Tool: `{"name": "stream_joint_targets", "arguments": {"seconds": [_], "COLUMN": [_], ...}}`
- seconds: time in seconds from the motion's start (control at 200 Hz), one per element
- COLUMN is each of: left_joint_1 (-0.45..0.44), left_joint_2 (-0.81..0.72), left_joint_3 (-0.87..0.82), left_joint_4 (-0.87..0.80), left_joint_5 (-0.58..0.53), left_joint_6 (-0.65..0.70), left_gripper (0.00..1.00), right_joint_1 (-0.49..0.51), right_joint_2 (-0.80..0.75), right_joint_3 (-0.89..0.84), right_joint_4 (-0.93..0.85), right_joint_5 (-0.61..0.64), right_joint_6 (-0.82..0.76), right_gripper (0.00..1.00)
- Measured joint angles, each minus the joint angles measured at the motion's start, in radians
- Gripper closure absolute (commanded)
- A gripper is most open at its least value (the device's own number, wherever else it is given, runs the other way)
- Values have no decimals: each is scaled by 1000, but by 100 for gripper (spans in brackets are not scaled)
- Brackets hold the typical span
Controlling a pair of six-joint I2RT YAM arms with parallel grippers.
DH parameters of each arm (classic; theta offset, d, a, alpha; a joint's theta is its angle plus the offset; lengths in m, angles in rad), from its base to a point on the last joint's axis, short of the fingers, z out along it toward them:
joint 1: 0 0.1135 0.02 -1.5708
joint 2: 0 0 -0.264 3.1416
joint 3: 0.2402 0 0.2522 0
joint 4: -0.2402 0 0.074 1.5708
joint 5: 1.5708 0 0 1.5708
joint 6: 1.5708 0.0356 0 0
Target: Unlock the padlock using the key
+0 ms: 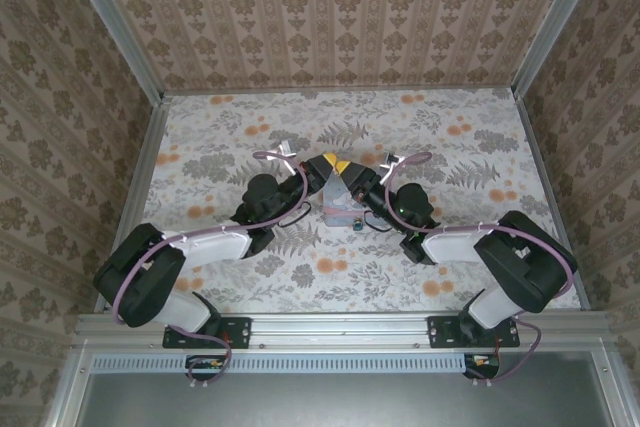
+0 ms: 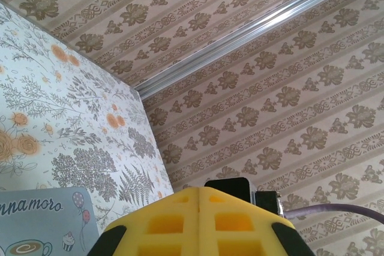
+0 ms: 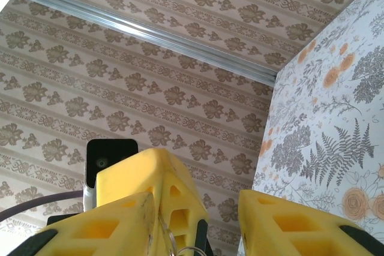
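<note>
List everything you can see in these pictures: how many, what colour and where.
tin: one, pale blue with cartoon print, mid-table between the arms
padlock: one, tiny and bluish, at the tin's near end
metal ring: one, silvery, low between the yellow fingers in the right wrist view; what hangs on it is hidden
table: one, white with grey and orange floral print
walls: three, beige patterned wallpaper, around the table
frame rail: one, silver, along the near edge
left tool: one, yellow fingers, shut, above the tin
right tool: one, yellow fingers, jaws apart, facing the left tool
arms: two, black and pale grey with purple cables, left and right
</note>
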State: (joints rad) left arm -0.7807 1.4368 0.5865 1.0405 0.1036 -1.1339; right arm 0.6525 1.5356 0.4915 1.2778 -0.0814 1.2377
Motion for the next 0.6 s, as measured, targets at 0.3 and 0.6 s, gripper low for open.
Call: {"name": "stream_joint_targets", "arguments": {"seconds": [0.3, 0.6], "left_joint_1": [-5, -5], "left_joint_2": [0, 0], "left_joint_3": [-3, -3], "left_joint_4": [1, 1], "left_joint_5": [-13, -27], "left_joint_6": [0, 0], "left_gripper": [100, 100], "right_joint_1": [0, 9], "right_joint_2": [5, 5], "right_joint_3": [5, 5], "right_joint_4": [2, 3], "right_joint_5": [-1, -6], "right_joint_6": [-2, -3], "right_gripper": [62, 65]}}
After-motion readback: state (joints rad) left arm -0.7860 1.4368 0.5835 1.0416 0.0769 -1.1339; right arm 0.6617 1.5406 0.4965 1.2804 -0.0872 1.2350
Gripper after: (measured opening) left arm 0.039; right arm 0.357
